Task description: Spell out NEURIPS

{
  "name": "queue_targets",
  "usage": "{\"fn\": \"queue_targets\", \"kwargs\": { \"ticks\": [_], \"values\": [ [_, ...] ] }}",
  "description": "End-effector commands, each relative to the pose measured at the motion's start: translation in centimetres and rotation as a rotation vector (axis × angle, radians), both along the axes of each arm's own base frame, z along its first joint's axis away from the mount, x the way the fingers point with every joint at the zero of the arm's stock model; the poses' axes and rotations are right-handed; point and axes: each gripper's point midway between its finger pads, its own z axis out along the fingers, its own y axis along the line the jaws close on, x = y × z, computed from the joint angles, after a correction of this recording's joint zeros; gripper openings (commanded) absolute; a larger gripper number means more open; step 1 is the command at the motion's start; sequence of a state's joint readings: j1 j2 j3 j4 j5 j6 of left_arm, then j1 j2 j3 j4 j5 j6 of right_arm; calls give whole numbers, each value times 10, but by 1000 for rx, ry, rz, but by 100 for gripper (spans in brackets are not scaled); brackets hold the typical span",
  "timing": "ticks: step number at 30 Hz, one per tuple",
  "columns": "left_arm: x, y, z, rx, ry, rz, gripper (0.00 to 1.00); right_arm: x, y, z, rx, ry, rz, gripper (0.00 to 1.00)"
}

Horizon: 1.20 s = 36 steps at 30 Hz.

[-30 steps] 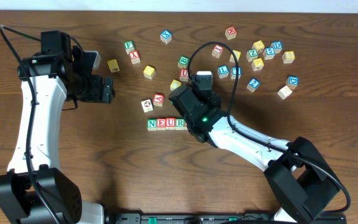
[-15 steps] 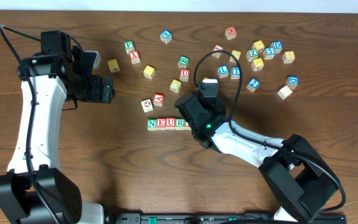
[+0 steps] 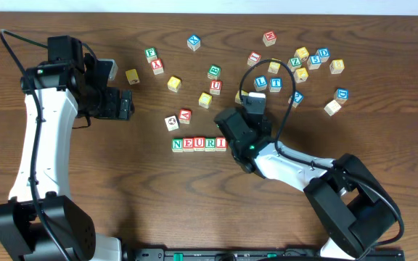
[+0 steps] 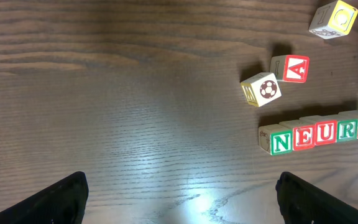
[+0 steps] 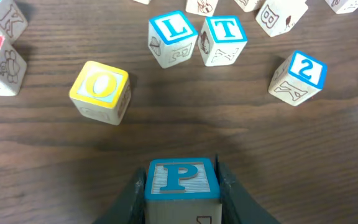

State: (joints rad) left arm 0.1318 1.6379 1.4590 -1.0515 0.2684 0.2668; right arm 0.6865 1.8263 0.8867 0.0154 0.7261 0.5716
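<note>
Holding P clamped in the right gripper. Best aiming it at 3 o'clock of I, touching, not nudging the row.

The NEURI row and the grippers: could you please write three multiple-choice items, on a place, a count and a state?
1. Where is the blue P cube? A in the row; B held in the right gripper; C lying loose.
2. How many cubes form the row? A three; B seven; C five.
3. How is the left gripper? A open and empty; B shut on a cube; C shut on nothing.
1 B: its fingers press the cube's sides. 2 C: N, E, U, R, I. 3 A: its fingers stand wide apart over bare table.
</note>
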Motion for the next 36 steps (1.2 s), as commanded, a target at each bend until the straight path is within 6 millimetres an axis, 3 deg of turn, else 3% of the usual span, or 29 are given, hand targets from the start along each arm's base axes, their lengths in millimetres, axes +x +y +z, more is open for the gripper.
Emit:
{"fn": "queue_targets", "kwargs": {
  "ticks": [1,19,36],
  "values": [
    [2,-2,11,-3,-32,-15,95,2,-13,-4,5,-23,-46,9],
    [2,-2,11,-4,-32,-15,95,-1,-32,-16,59,-99,-79,17],
    [2,-2,11,-3,-33,-16,95,-4,-28,-30,58,-65,-52,26]
  ]
}}
